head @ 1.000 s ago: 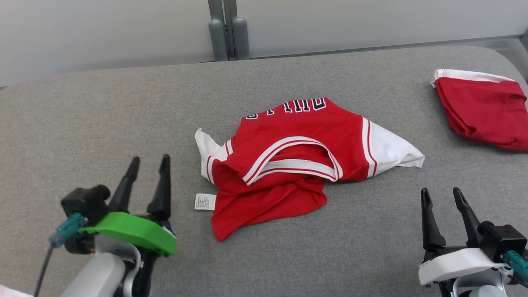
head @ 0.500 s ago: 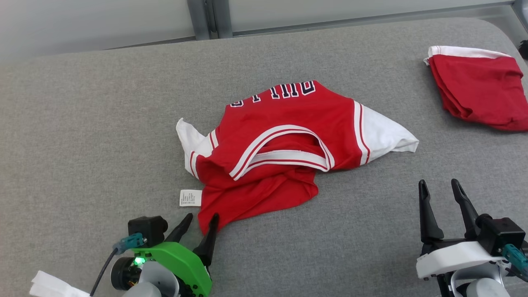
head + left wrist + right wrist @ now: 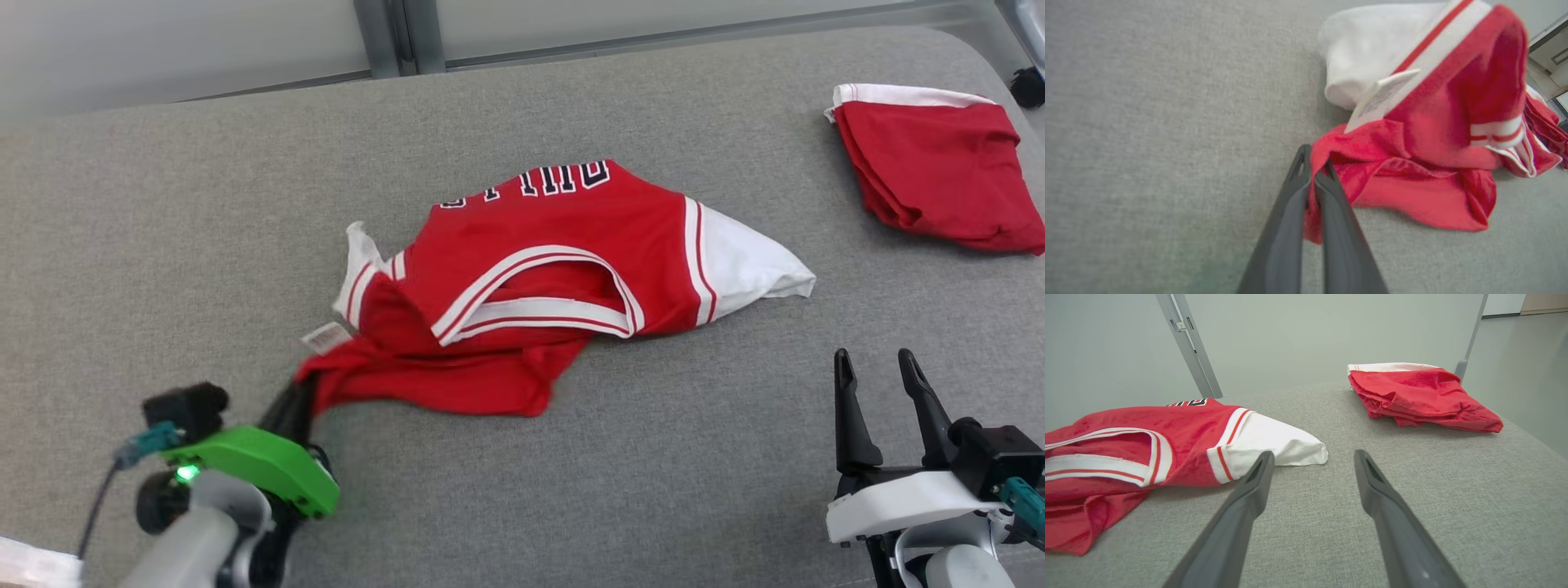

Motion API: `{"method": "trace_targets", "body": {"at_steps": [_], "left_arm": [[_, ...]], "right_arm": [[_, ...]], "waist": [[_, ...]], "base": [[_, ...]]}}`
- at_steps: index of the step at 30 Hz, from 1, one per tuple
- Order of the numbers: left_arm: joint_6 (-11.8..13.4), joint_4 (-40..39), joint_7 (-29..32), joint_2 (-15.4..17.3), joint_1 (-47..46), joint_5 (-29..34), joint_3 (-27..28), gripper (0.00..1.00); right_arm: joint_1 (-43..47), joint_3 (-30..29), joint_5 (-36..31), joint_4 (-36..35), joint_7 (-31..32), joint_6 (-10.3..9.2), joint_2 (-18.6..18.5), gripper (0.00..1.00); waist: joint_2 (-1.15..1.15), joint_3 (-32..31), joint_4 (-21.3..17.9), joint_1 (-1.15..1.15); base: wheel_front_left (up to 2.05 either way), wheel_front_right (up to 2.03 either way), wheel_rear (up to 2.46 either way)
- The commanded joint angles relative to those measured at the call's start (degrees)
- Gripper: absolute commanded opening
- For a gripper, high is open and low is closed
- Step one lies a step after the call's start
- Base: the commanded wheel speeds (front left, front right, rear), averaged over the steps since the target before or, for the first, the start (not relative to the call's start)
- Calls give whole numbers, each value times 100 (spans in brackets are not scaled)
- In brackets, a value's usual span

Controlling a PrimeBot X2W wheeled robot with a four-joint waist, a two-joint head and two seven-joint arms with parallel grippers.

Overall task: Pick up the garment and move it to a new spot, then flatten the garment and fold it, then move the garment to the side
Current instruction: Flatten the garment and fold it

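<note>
Looking down from the head, we see our left gripper (image 3: 295, 402) in the lower left of the frame, with its two dark fingers squeezed tight on a red corner of the garment (image 3: 555, 245). That corner is pulled out long and thin toward the gripper. The rest of the garment lies bunched up in the middle of the frame on the grey pad (image 3: 163, 204). It is red with white and red stripes. One white sleeve (image 3: 743, 261) points to the right, and dark letters (image 3: 539, 181) run along its top edge. A small white tag (image 3: 326, 336) sticks out just above the pinched corner. In the left wrist view we see the fingers (image 3: 1290, 212) pressed together in the middle of the frame, with red cloth caught between them and a bit hanging below. Our right gripper (image 3: 873, 359) is in the lower right of the head view. Its fingers are spread wide apart and hold nothing. In the right wrist view its tips hang over the bare pad, and the left tip is just beside the white sleeve. A folded red cloth (image 3: 939, 171) with a white edge lies in the upper right, well apart from the garment.
</note>
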Motion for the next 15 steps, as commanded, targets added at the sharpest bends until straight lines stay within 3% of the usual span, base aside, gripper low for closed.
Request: {"method": "trace_targets", "body": {"at_steps": [1, 9, 15], "left_arm": [[64, -43, -137, 225, -209, 19, 186, 0], [310, -697, -495, 1116, -1194, 797, 667, 0], [99, -1361, -482, 1108, -1846, 1529, 176, 0]], "right_arm": [[59, -7, 45, 30, -16, -2, -8, 100], [117, -11, 171, 133, -16, -2, -9, 100], [198, -62, 222, 187, -16, -2, -9, 100]], "waist": [[0, -80, 42, 0], [0, -326, 134, 0], [0, -511, 161, 0]], "base": [[0, 0, 0], [0, 0, 0], [0, 0, 0]]}}
